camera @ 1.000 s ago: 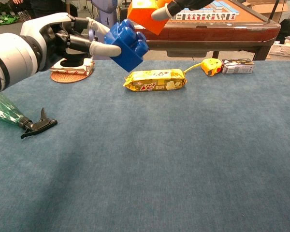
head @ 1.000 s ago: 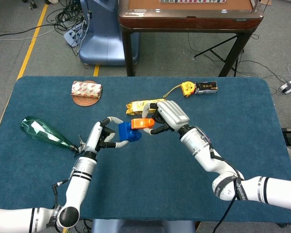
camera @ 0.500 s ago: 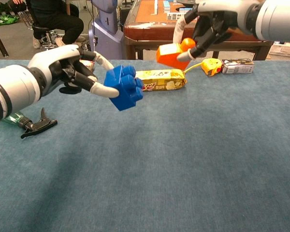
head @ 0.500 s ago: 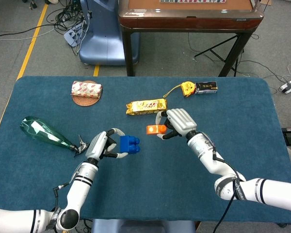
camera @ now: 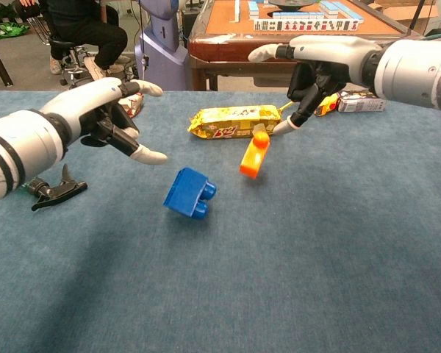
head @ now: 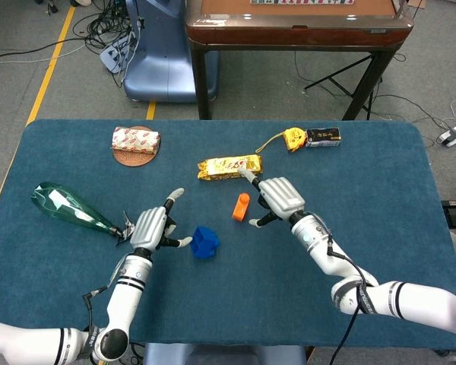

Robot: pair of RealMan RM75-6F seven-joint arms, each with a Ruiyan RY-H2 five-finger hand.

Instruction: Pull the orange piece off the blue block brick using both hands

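The blue block brick (head: 206,242) (camera: 189,193) is falling tilted towards the blue tabletop, apart from the orange piece (head: 241,206) (camera: 253,156), which is also falling to its right. My left hand (head: 153,227) (camera: 110,118) is just left of the blue brick with fingers spread and nothing in it. Just right of the orange piece is my right hand (head: 277,198) (camera: 320,66), also spread and empty, with one fingertip close to the piece.
A yellow snack packet (head: 229,166) lies behind the bricks. A tape measure (head: 293,138) and small box (head: 323,136) are at the back right. A green spray bottle (head: 68,207) lies at the left, and a wrapped packet on a coaster (head: 135,140) at the back left.
Both hands lowered and let go. The blue brick left my left hand and the orange piece left my right hand; both are now falling loose to the table.
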